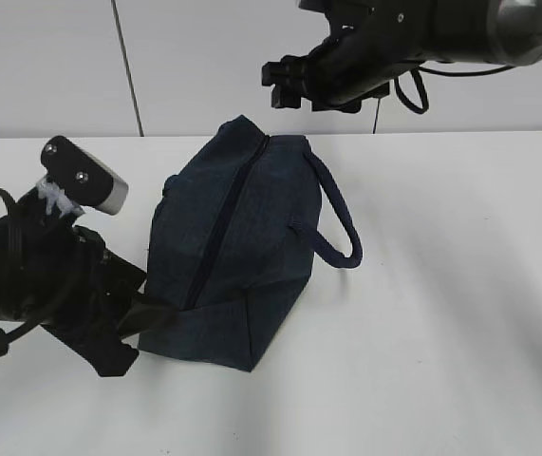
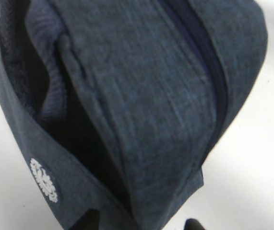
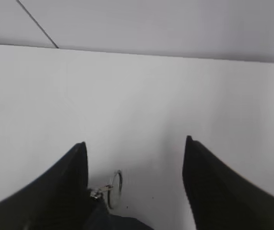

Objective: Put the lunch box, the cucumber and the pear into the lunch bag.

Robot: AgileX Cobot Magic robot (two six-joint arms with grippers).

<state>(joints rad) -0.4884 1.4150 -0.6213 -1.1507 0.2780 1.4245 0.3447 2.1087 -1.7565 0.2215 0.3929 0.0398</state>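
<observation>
The dark navy denim-like fabric lunch bag (image 1: 237, 252) lies zipped on the white table (image 1: 441, 313), soft and floppy; its loop handle (image 1: 339, 220) offers hold. Right gripper (image 3: 135, 184) fingers gape, empty; left gripper (image 1: 142, 318) fingers' spread unclear.

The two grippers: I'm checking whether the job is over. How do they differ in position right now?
The left gripper sits lower, above the table, touching the lunch bag's near end; the right gripper hangs above its far end, clear of the fabric. The right gripper stands wide open; the left's jaws show less. Neither holds anything.
</observation>
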